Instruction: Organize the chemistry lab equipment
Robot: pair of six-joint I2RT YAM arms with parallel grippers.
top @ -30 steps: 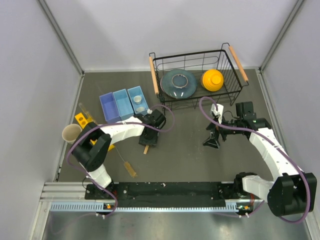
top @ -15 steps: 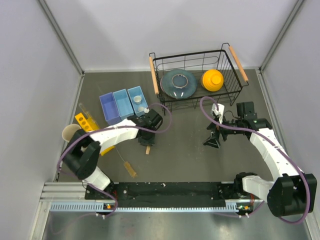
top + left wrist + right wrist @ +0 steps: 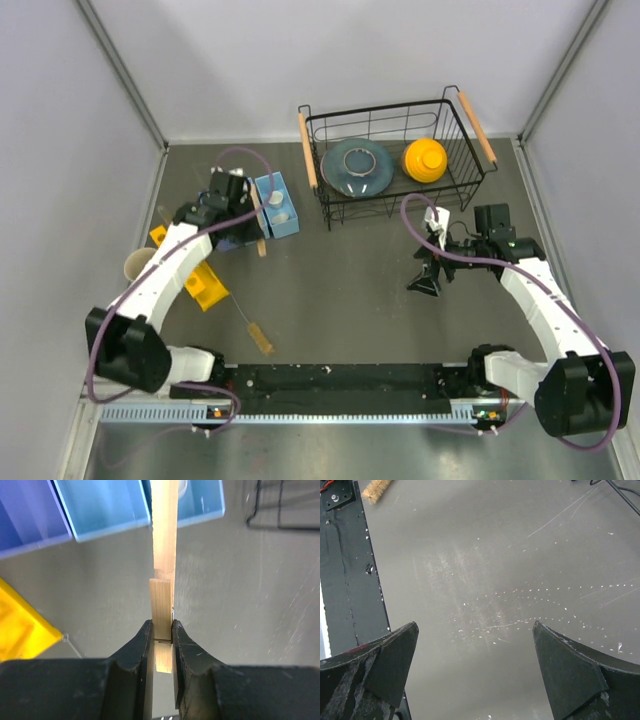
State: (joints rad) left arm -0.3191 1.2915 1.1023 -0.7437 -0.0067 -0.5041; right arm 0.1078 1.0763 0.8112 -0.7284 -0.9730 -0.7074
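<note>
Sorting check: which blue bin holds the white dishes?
The rightmost bin, the one nearest the wire basket; both white dishes sit inside it.

Tan wooden stick (image 3: pixel 164 555), light-blue bins (image 3: pixel 100 505), yellow bowl (image 3: pixel 424 160), blue-grey plate (image 3: pixel 356 166)

So the left gripper (image 3: pixel 162 630) has swung from mid-table off toward 10 o'clock. The wooden stick (image 3: pixel 164 555) went with it, pinched and lifted off the table, its far end now over the blue bins (image 3: pixel 100 505).

We see a grey table (image 3: pixel 350 300). Blue bins (image 3: pixel 281 208) sit left of the black basket (image 3: pixel 307 150). A brush (image 3: pixel 258 336) lies far below-left of it.
</note>
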